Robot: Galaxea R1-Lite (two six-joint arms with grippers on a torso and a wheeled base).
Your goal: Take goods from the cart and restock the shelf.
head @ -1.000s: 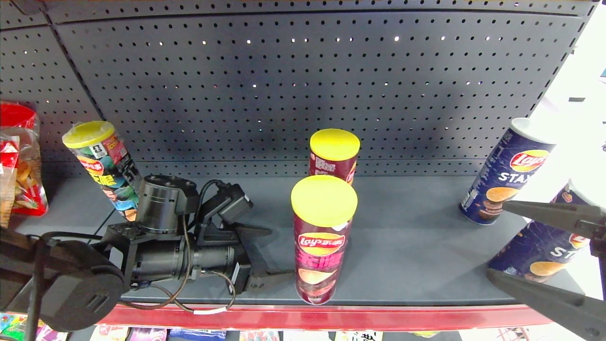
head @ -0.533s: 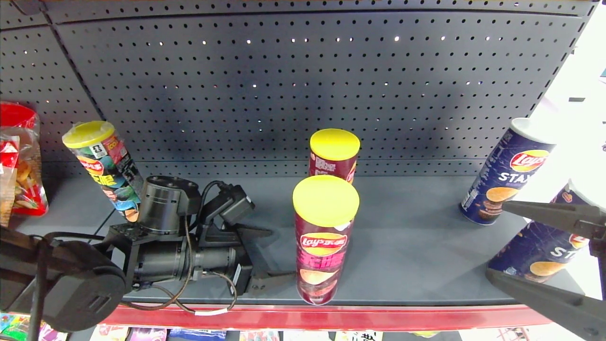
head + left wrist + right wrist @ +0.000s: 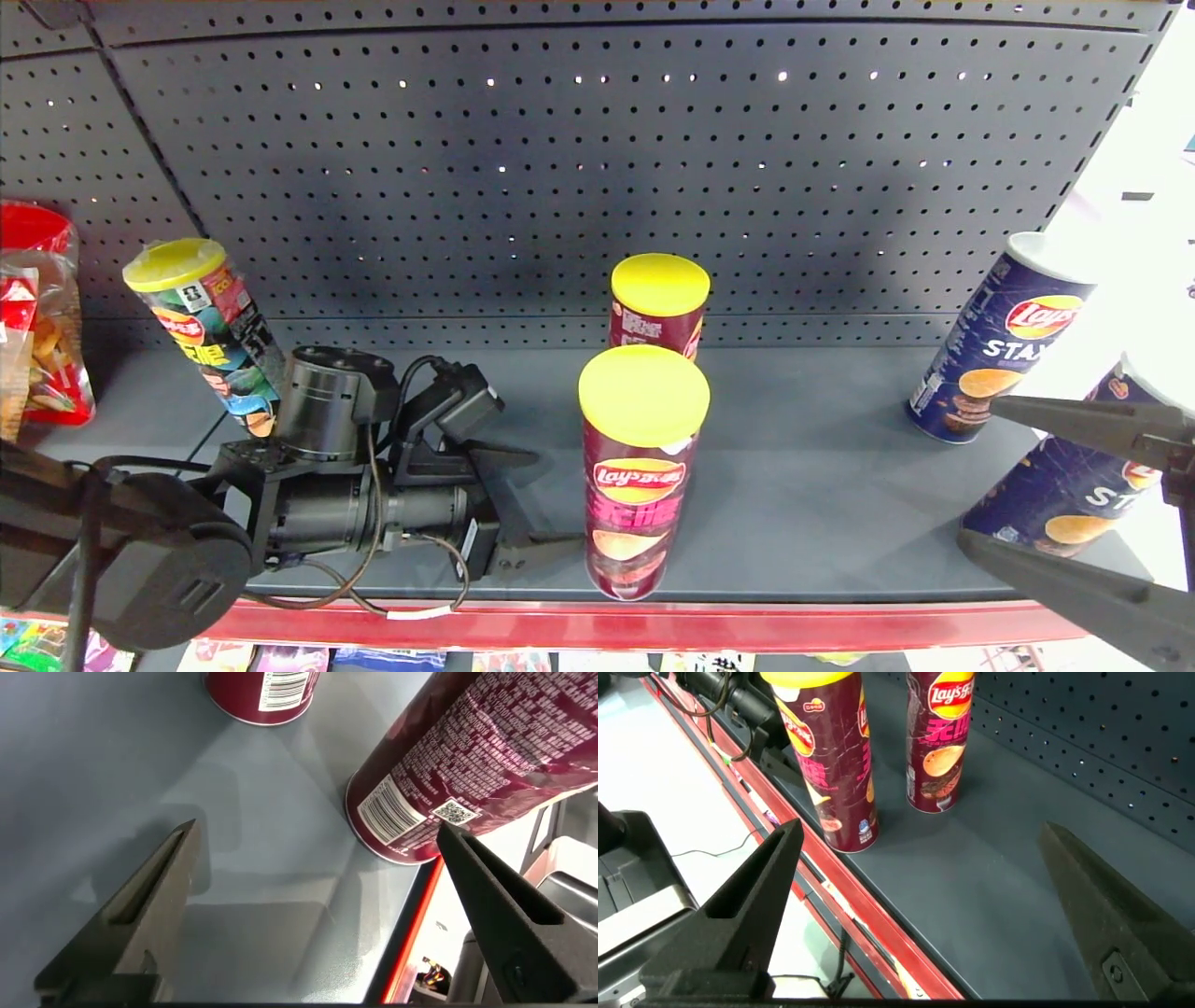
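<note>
Though beside the front can (image 3: 639,485), left gripper (image 3: 555,499) gapes empty | right gripper (image 3: 978,471): spread apart, empty

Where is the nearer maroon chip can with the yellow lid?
The maroon chip can stands upright mid-shelf in the head view, near the red front edge, in front of the rear maroon can, right of the left gripper.

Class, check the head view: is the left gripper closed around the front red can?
No: the left gripper is open, its fingers spread wide beside the front red can, not closed on it.
</note>
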